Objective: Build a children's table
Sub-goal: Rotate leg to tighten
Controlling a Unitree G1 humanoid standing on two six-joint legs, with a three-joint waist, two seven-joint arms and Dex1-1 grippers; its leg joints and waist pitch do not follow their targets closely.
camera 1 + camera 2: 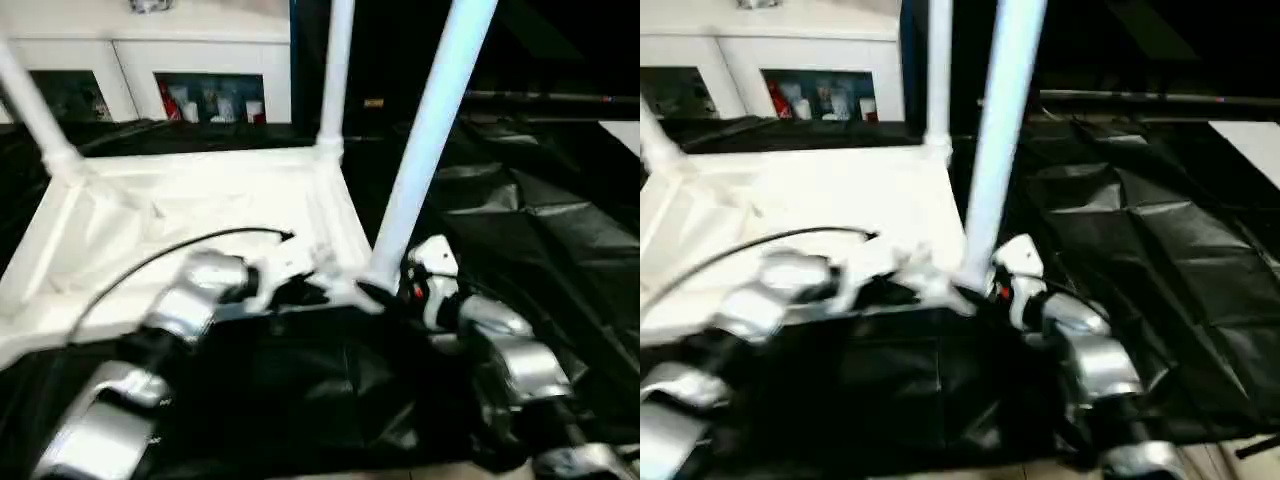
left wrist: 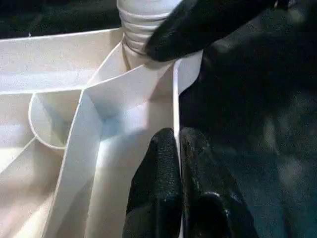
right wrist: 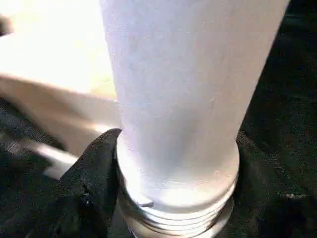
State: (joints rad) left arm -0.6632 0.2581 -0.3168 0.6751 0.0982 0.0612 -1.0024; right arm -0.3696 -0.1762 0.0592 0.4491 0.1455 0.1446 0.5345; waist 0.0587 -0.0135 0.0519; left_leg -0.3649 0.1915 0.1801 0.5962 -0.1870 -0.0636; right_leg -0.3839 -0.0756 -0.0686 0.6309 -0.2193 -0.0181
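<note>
Three legs stood up from my upturned table top (image 1: 200, 215) on the bench (image 1: 560, 230); left gripper (image 2: 177, 148) pinched its rim, right gripper (image 1: 385, 292) clasped the nearest leg (image 1: 430, 130) at its base.

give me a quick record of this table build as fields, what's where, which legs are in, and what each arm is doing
tabletop: white top lies underside up on black cloth
legs standing: three in view; far left, far right, near right
near right leg: thread still showing above its socket
left gripper: fingers shut on the top's edge wall
right gripper: fingers around the near right leg's base
background: white cabinet
</note>
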